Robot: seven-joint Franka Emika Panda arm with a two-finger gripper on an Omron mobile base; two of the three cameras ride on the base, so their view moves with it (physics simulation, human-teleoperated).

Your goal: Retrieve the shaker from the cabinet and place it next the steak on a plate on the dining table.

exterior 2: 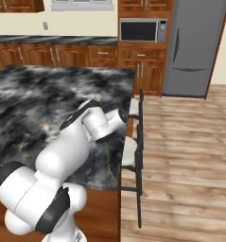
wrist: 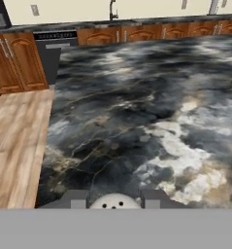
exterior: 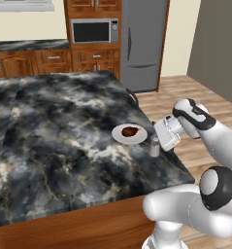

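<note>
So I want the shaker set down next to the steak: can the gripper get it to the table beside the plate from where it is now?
Probably yes. The gripper is shut on the shaker right by the plate with the steak, and the table there looks bare.

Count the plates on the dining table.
1. The plate sits near the dining table right edge, holding the steak, just beyond the shaker. The arm may hide others.

A rendered home kitchen is shown: a marble-topped island [exterior: 64, 146], wooden cabinets [exterior 2: 62, 55], a built-in microwave [exterior: 94, 30], a grey fridge [exterior: 142, 44], a faucet [wrist: 112, 8] and wood flooring [exterior 2: 180, 156] are seen.
</note>
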